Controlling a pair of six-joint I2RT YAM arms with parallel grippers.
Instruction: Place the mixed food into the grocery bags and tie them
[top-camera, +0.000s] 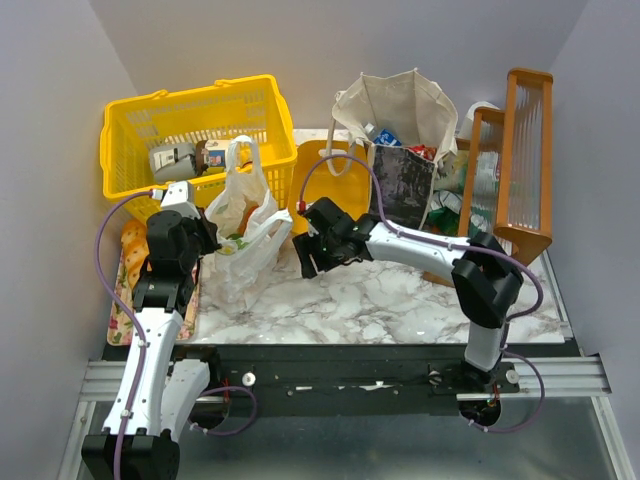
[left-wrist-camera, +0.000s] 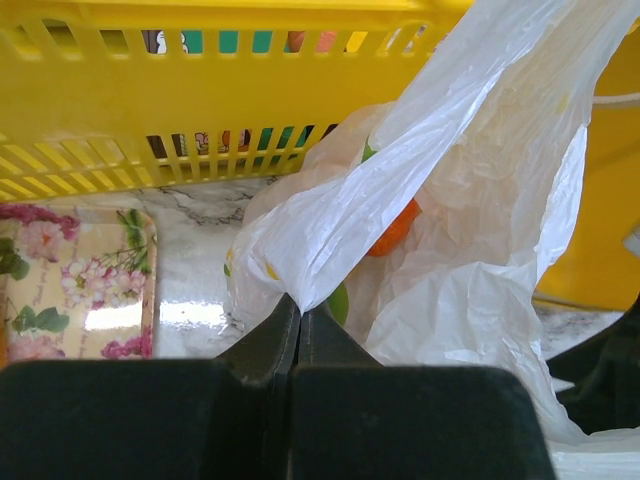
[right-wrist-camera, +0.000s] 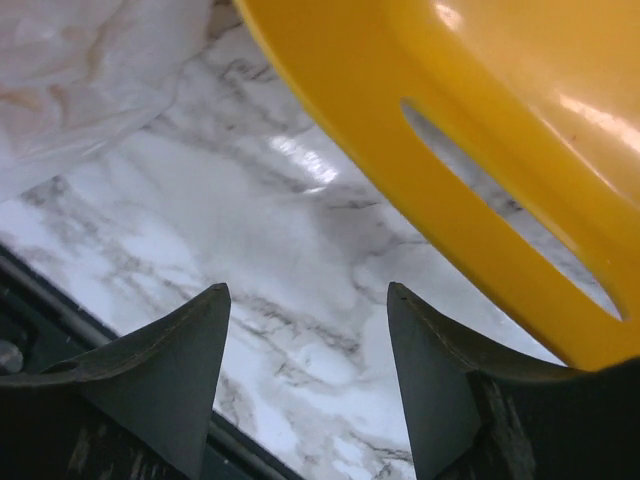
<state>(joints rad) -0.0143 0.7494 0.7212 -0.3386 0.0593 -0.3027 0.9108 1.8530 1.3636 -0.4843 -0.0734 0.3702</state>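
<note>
Two bags on the marble table (top-camera: 400, 300): a thin white plastic bag (top-camera: 245, 235) slumped left of centre, loops up, and a beige canvas tote (top-camera: 395, 115) upright at the far edge, right of centre.

Pinched between the pressed-together fingers of the left gripper (left-wrist-camera: 298, 310), near the left edge: one fold of the plastic bag's film. Inside that bag, one orange (left-wrist-camera: 395, 232) showing through the film (a green shape beside it, too hidden to name). In the tote's open mouth, one water bottle (top-camera: 385, 137) with a blue label and one red packet (top-camera: 425, 152).

Over the middle of the table, spread wide and holding nothing: the right gripper (right-wrist-camera: 305, 340), just beside the rim of the smaller yellow basket (right-wrist-camera: 480, 150), itself between the two bags.

At the far left corner, the larger yellow basket (top-camera: 190, 125), with at least two items (top-camera: 175, 160) inside.

Along the left edge, one floral tray (top-camera: 120, 300) bearing bread loaves (top-camera: 133, 250) (count unclear behind the arm). At the far right corner, one wooden rack (top-camera: 520, 150).
</note>
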